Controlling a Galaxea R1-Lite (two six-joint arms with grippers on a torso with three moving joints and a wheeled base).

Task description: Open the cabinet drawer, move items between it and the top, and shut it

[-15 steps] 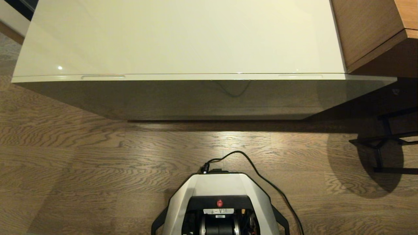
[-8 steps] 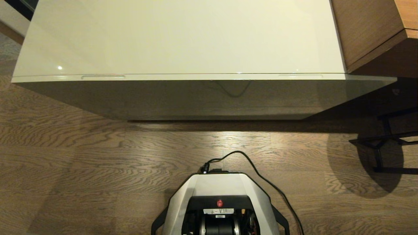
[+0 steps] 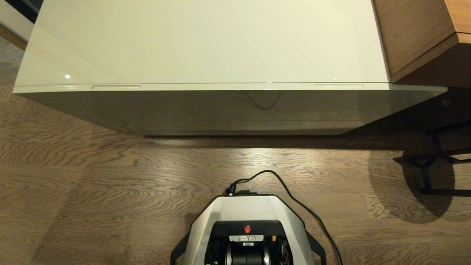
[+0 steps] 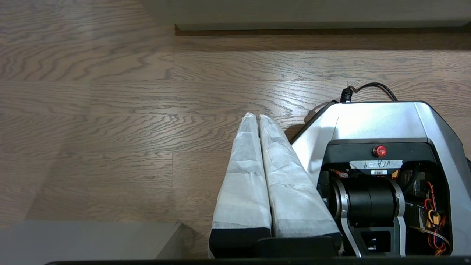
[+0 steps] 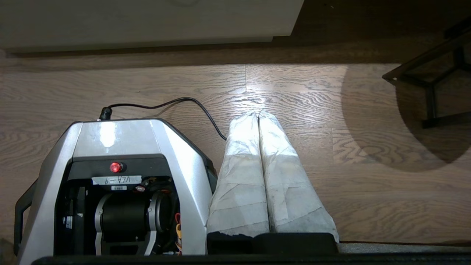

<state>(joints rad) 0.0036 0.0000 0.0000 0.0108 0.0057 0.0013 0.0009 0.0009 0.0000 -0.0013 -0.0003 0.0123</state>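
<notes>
Nothing has moved since the earlier frames: cabinet, floor and robot base sit exactly as before. Across the upper half of the head view lies the top, bare and glossy, with the drawer shut flush beneath its front edge, its two slots at left and right. Brown furniture fills the upper right corner, and a black stand sits at the right edge. Neither arm shows there. Only the wrist views show the grippers: the left gripper and right gripper each hang over the floor beside the base, wrapped fingers pressed together, holding nothing. The drawer lies well beyond both fingertips, toward each wrist frame's upper edge.
</notes>
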